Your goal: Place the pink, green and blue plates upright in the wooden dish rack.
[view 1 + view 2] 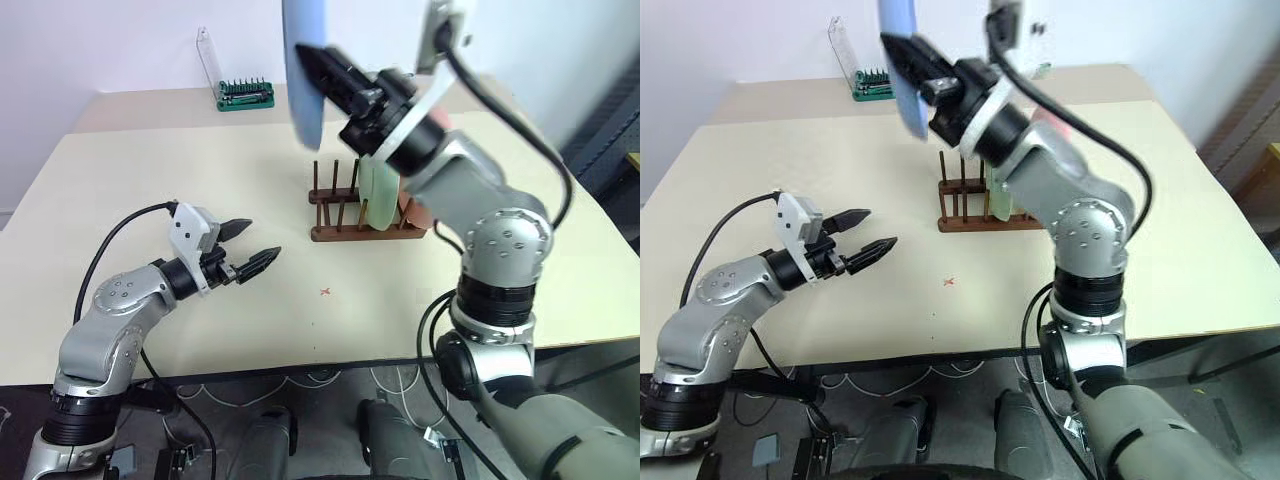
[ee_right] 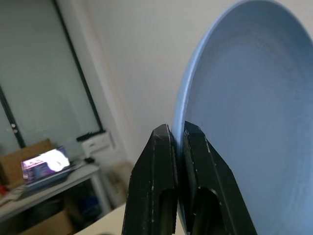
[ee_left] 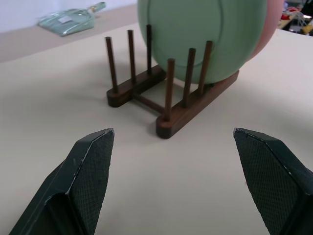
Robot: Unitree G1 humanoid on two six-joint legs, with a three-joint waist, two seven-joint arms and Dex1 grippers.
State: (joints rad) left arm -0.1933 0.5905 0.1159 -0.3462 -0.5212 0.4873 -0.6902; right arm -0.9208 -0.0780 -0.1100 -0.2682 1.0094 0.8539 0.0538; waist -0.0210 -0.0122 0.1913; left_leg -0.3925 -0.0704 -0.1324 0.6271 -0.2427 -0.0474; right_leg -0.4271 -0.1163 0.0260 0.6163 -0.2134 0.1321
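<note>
The wooden dish rack (image 1: 345,215) stands near the table's middle. A green plate (image 3: 195,34) and a pink plate (image 3: 271,24) behind it stand upright between the rack's pegs. High above the rack hangs the blue plate (image 1: 300,70), held edge-on and upright, with my right gripper (image 1: 318,62) shut on its rim (image 2: 183,122). My left gripper (image 1: 250,245) hovers low over the table to the left of the rack, open and empty, pointing toward the rack's free pegs (image 3: 129,58).
A green tool holder (image 1: 245,93) with a clear lid stands at the table's far edge, behind the rack. A small red mark (image 1: 325,291) lies on the bare tabletop (image 1: 150,170) in front of the rack.
</note>
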